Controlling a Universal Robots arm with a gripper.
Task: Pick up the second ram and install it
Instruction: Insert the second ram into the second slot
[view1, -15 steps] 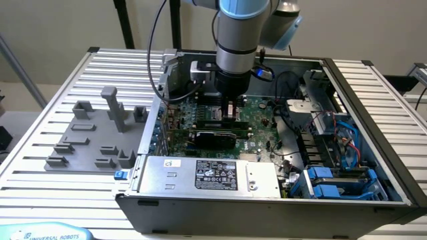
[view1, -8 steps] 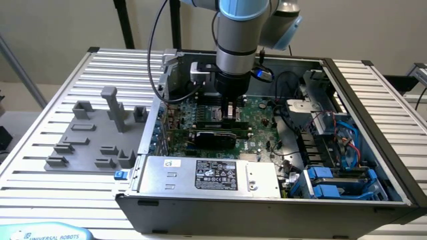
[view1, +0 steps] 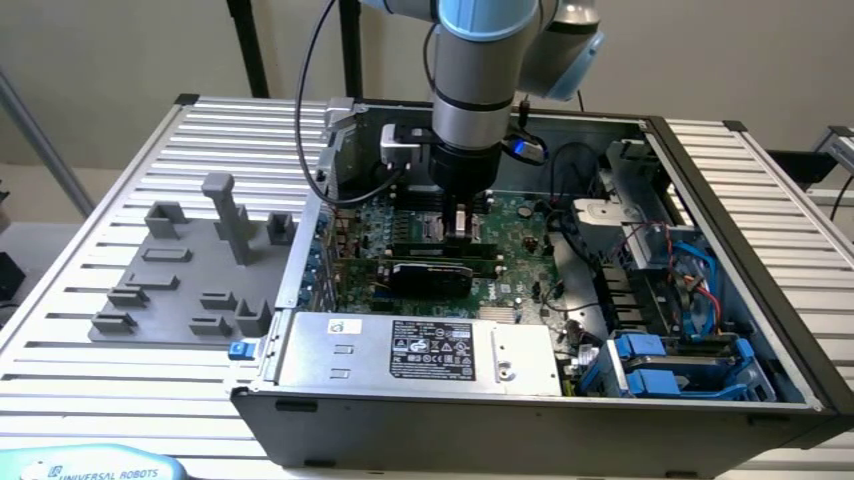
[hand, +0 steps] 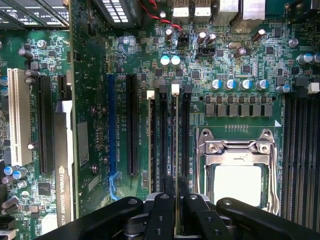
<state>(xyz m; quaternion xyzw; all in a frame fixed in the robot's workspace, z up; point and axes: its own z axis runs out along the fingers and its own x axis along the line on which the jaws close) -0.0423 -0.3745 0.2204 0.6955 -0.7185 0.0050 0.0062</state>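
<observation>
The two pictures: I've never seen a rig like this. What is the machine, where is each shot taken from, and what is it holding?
It is a robot arm with a gripper reaching down into an open computer case that sits on a slatted table. One picture looks on from outside. The other is taken from the arm's wrist, looking along the gripper at the motherboard. The fingers are shut on a thin RAM stick, seen edge-on, standing among the memory slots beside the CPU socket. Grey fixture blocks lie beside the case.

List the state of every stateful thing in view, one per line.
Black two-finger gripper: shut on the thin green ram stick.
Thin green ram stick: held edge-on, over the black motherboard slots.
Silver CPU socket: latched, chip seated.
Grey computer case: side open.
</observation>
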